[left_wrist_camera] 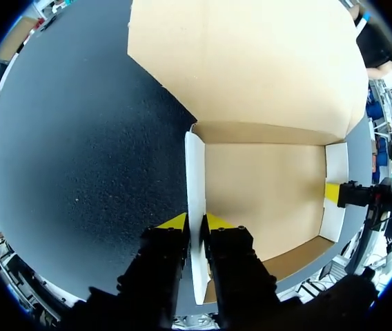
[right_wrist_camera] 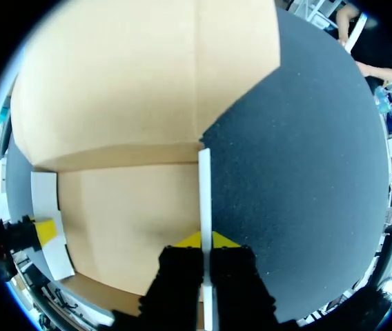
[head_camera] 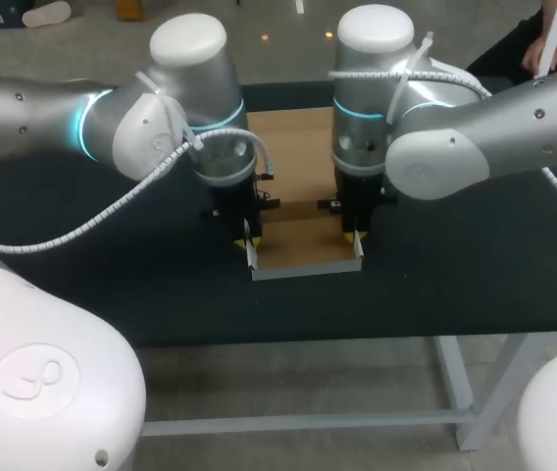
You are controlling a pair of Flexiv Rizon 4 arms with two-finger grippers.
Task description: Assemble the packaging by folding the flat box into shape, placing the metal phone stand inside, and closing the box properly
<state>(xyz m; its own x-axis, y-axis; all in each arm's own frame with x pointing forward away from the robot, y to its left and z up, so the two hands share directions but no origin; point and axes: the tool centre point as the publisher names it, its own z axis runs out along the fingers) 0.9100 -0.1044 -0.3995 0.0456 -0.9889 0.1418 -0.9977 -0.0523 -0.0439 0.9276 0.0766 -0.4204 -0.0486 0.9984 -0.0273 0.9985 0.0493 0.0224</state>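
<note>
Left gripper [head_camera: 247, 245] pinches the box's [head_camera: 303, 231] upright left side wall [left_wrist_camera: 194, 172] between its yellow tips. My right gripper [head_camera: 357, 240] likewise pinches the right side wall [right_wrist_camera: 204, 186]. Both arms come in from the sides, wrists pointing down over the black table [head_camera: 112, 285]. The box lies mid-table, brown inside, white outside, its lid panel flat beyond.

The left arm [head_camera: 43, 118] and right arm [head_camera: 514, 128] are smooth silver-grey tubes with bulky rounded joints. Each wrist carries a white cap [head_camera: 375, 27], and just under the cap glows a thin cyan ring [head_camera: 357, 113]. A white spiral cable [head_camera: 92, 221] hangs from the left arm. The left pincer [head_camera: 246, 245] and right pincer [head_camera: 356, 240] are black with yellow tips.
</note>
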